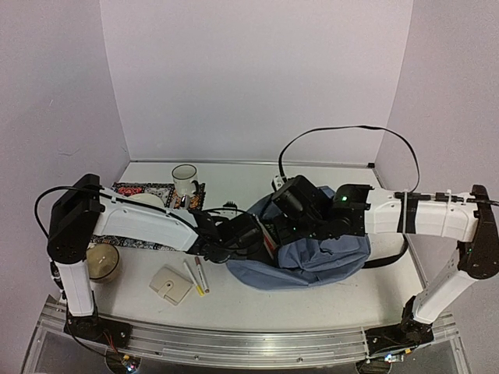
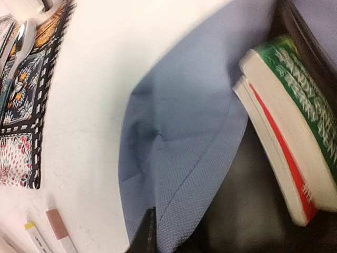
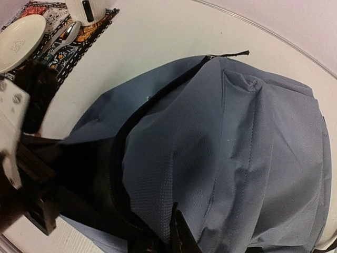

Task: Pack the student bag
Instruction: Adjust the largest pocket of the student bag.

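The blue-grey student bag [image 1: 320, 257] lies on its side at the table's middle, its mouth open toward the left. My left gripper [image 1: 251, 236] is shut on the lower edge of the mouth; in the left wrist view the blue fabric [image 2: 179, 147] is pinched at the fingers [image 2: 150, 234]. Two books [image 2: 287, 132], one with a green cover and one with a red, lie inside the dark opening. My right gripper [image 1: 300, 209] is shut on the bag's upper flap; in the right wrist view the fabric [image 3: 237, 147] folds over one finger [image 3: 176, 232].
A patterned placemat [image 1: 136, 191] at the left carries a white mug [image 1: 185, 181], a plate [image 1: 146, 201] and a spoon [image 3: 66, 34]. A bowl [image 1: 102, 262], a beige wallet [image 1: 171, 284] and two markers [image 1: 196, 276] lie in front. Walls close in on the table.
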You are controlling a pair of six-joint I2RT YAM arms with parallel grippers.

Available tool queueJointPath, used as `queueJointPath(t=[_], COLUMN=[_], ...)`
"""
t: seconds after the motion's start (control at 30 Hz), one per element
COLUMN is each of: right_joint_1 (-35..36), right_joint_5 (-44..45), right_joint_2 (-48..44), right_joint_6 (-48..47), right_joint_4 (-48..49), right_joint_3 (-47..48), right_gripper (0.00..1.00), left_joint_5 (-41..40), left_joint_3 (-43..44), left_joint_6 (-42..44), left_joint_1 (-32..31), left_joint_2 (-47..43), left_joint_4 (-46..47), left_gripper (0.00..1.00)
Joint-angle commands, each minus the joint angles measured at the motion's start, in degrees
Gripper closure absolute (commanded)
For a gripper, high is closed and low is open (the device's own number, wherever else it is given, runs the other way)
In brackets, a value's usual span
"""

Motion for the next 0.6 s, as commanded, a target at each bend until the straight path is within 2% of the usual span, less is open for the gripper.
queueJointPath(t=[0.0,0.2,0.3,0.4,0.57], right_joint_1=[0.4,0.3,0.4,0.4,0.3], right_joint_5=[-0.1,0.0,-1.0,-2.8,-7.3], right_joint_2=[-2.5,-4.7,-5.3,-5.6,-4.1], right_joint_6=[1.8,2.8,2.8,2.0,-1.9], right_joint_4=[-3.2,-3.1,-2.4,-0.8,3.1], right_joint_3=[-3.0,-6.3,-7.1,-7.2,-4.8], right_gripper=[0.93,0.93,0.93,0.92,0.75], left_joint_5=[1.3,10.8,14.6,18.5,21.9], left_joint_3=[-7.2,-18.4,-20.5,-18.6,-13.4], left_joint_6=[-6.6,-12.6,-13.2,-11.7,-8.4], left_joint_1=[4.7,9.4,9.5,9.3,6.3], left_joint_2=[-10.3,-20.3,-23.2,-23.1,-18.4], left_joint_4=[6.6,23.9,31.3,34.5,35.3], left_gripper=[0.97,1.0,1.0,1.0,1.0])
